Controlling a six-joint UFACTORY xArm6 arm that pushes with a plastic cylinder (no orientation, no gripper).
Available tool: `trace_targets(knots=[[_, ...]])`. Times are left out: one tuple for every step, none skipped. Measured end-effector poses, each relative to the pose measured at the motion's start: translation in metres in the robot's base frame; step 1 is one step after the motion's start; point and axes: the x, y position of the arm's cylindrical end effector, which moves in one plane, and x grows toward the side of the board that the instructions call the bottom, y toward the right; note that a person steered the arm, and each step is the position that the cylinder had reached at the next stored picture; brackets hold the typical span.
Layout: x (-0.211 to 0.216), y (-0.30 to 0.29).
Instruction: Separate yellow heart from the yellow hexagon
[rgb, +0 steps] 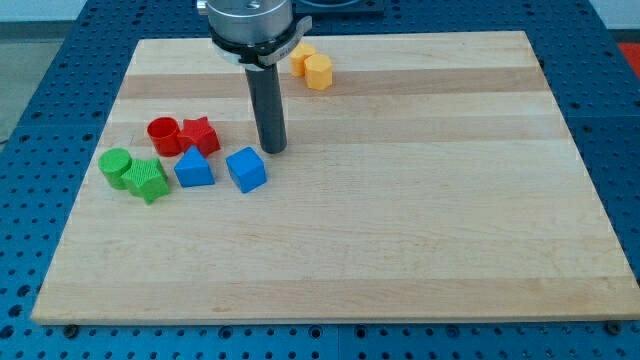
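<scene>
Near the view's top, left of centre, the arm's round metal head hangs over the wooden board, and its straight dark rod drops upright from it to the tip, which rests on the wood. No claw is fitted, so nothing is clenched or grasped. The tip stands just above the blue cube at the view's lower left of it, apparently with a small gap, and to the right of the red star. The yellow heart and the yellow hexagon sit touching each other near the board's top edge, just right of the arm's head and well apart from the tip. Left of the rod lie the red cylinder, the blue triangular block, the green cylinder and the green star, clustered closely.
</scene>
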Motion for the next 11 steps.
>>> trace_targets(knots=[[-0.002,0.004],[-0.016,0.036],[-0.072,0.064],[-0.111,0.069],[-0.112,0.069],[-0.123,0.088],[-0.141,0.095],[-0.149,0.087],[-0.153,0.052],[-0.174,0.043],[-0.176,0.039]])
